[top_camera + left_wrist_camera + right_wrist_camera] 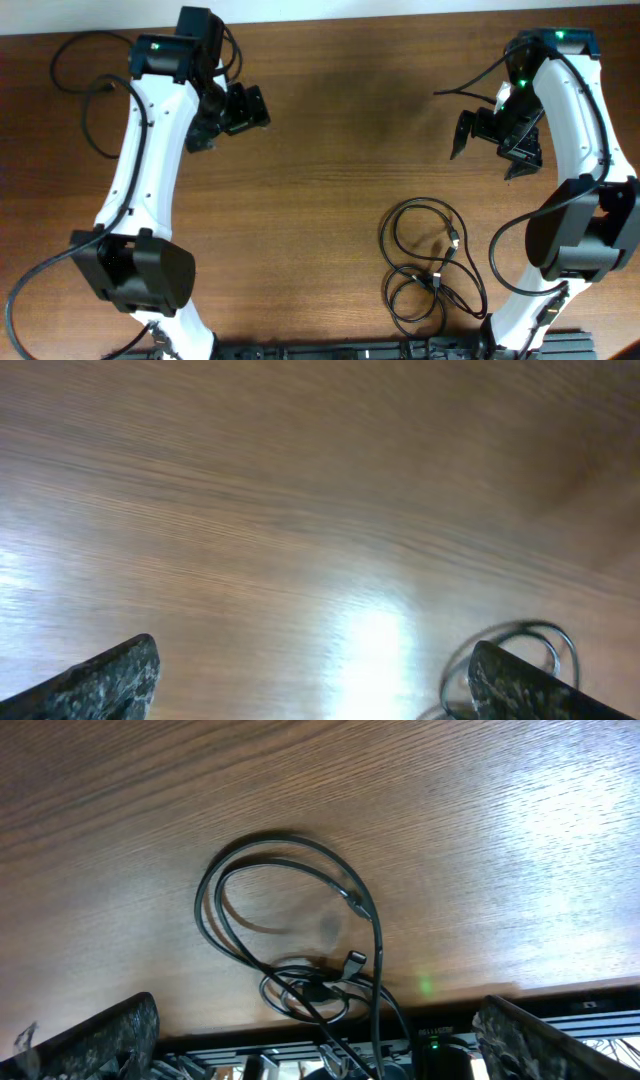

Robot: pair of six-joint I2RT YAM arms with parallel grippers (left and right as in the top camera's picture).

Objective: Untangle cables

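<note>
Black cables knotted on a wood-grain counter, both end effectors spread wide and empty.

The cables [437, 281] are thin, glossy black cords lying in overlapping round loops that bunch tightly where they cross. They sit near the right end effector [490, 150], on its arm-base side, and well apart from the left end effector [230, 125]. The counter [340, 120] is brown, fine-grained and shiny. The right wrist view shows small plugs [352, 963] at the knot and mottled dark fingers [100, 1035] held far apart with nothing between them. The left wrist view catches only one loop's edge beside a finger, with its fingers just as wide and empty.
</note>
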